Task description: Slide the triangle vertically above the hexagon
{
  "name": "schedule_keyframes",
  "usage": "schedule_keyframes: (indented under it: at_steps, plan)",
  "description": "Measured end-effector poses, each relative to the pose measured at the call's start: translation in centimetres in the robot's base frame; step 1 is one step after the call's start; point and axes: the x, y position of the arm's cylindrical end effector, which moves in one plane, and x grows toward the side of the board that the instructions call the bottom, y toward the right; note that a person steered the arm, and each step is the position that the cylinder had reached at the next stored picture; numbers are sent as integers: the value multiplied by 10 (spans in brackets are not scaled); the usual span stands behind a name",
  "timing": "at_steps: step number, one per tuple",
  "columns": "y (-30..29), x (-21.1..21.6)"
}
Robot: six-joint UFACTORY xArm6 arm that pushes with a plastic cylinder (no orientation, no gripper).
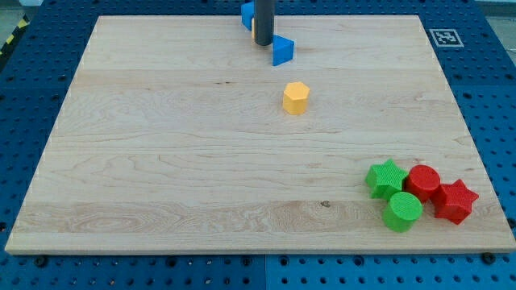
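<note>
The blue triangle (281, 51) sits above the yellow hexagon (296, 97), my tip (263, 43) touching its left; no claw exists.

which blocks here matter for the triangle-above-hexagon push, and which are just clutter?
Belongs to the job:
- blue triangle, near the view's top
- yellow hexagon, just below it
- my tip, touching or nearly touching the triangle's left side

Lying about:
- blue block behind the rod, shape hidden
- green star, red cylinder, red star, green cylinder, clustered at the view's bottom right
</note>
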Motion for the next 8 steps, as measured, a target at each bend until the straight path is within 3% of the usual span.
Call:
schedule_keyframes:
  at_steps: [3, 5, 8]
  plan:
    - [-20, 30]
    - [34, 57]
    - [93, 59]
